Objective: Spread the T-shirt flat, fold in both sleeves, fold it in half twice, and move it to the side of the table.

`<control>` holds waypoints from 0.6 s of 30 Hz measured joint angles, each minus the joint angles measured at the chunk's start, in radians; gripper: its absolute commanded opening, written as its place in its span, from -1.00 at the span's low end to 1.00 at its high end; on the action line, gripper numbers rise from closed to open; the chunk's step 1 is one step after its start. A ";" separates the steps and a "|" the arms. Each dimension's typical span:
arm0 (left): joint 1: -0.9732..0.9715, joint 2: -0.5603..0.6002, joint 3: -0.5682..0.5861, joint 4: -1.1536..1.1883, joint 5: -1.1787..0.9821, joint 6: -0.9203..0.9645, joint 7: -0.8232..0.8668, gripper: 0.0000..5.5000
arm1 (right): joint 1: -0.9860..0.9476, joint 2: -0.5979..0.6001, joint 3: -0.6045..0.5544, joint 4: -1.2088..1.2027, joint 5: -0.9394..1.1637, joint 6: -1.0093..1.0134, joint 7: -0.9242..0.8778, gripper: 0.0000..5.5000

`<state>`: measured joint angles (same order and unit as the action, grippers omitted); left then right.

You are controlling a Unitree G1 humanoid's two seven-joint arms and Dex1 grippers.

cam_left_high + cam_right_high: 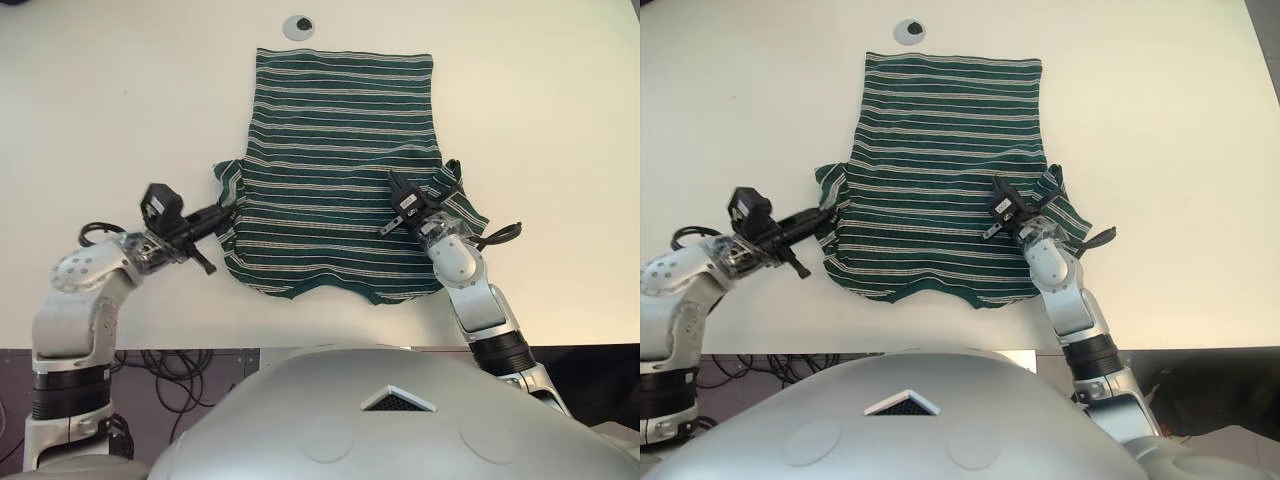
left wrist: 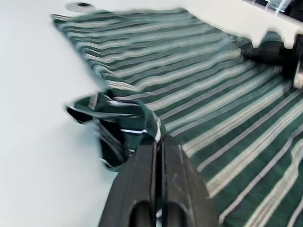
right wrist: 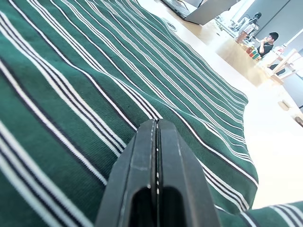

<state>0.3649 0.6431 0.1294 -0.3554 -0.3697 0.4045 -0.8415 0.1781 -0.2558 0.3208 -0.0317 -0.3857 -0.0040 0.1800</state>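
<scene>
A green T-shirt (image 1: 340,130) with white stripes lies spread on the white table (image 1: 100,110), hem at the far side and collar toward me. Its left sleeve (image 1: 226,185) is bunched and lifted, and my left gripper (image 1: 226,212) is shut on its edge; the left wrist view shows the cloth (image 2: 118,118) rising to the closed fingertips (image 2: 158,142). My right gripper (image 1: 395,182) is shut and rests low over the shirt's body, just inside the right sleeve (image 1: 468,205). In the right wrist view its fingers (image 3: 156,156) are pressed together above the striped cloth (image 3: 71,94).
A small grey round disc (image 1: 299,27) sits on the table beyond the shirt's hem. Bare table stretches to the left and right (image 1: 560,120) of the shirt. The table's near edge (image 1: 150,345) runs beneath both arms.
</scene>
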 measured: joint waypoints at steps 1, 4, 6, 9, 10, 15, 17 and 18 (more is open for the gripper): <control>0.002 0.002 -0.017 -0.014 0.019 -0.020 0.001 -1.00 | 0.000 0.000 0.001 0.000 -0.003 0.000 0.000 -1.00; 0.005 0.014 -0.071 -0.063 0.086 -0.072 0.013 -1.00 | 0.000 0.001 0.002 0.000 -0.014 -0.001 0.000 -1.00; 0.004 0.010 -0.128 -0.087 0.121 -0.085 0.026 -1.00 | 0.000 0.001 0.002 0.000 -0.016 -0.001 0.001 -1.00; 0.000 0.004 -0.194 -0.089 0.160 -0.098 0.037 -1.00 | -0.001 0.002 0.003 0.000 -0.016 -0.001 0.001 -1.00; -0.002 0.007 -0.216 -0.088 0.181 -0.100 0.038 -1.00 | -0.001 0.002 0.004 0.000 -0.016 -0.001 0.002 -1.00; -0.004 0.042 -0.342 -0.085 0.312 -0.136 0.043 -1.00 | -0.001 0.002 0.003 -0.001 -0.016 0.002 0.003 -1.00; -0.014 0.051 -0.374 -0.083 0.345 -0.152 0.046 -1.00 | -0.001 0.002 0.003 -0.002 -0.016 0.005 0.003 -1.00; -0.023 0.051 -0.387 -0.078 0.353 -0.153 0.052 -1.00 | -0.001 0.002 0.003 -0.002 -0.016 0.005 0.004 -1.00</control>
<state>0.3421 0.6939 -0.2580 -0.4331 -0.0167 0.2518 -0.7892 0.1774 -0.2535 0.3237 -0.0339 -0.4017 0.0012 0.1838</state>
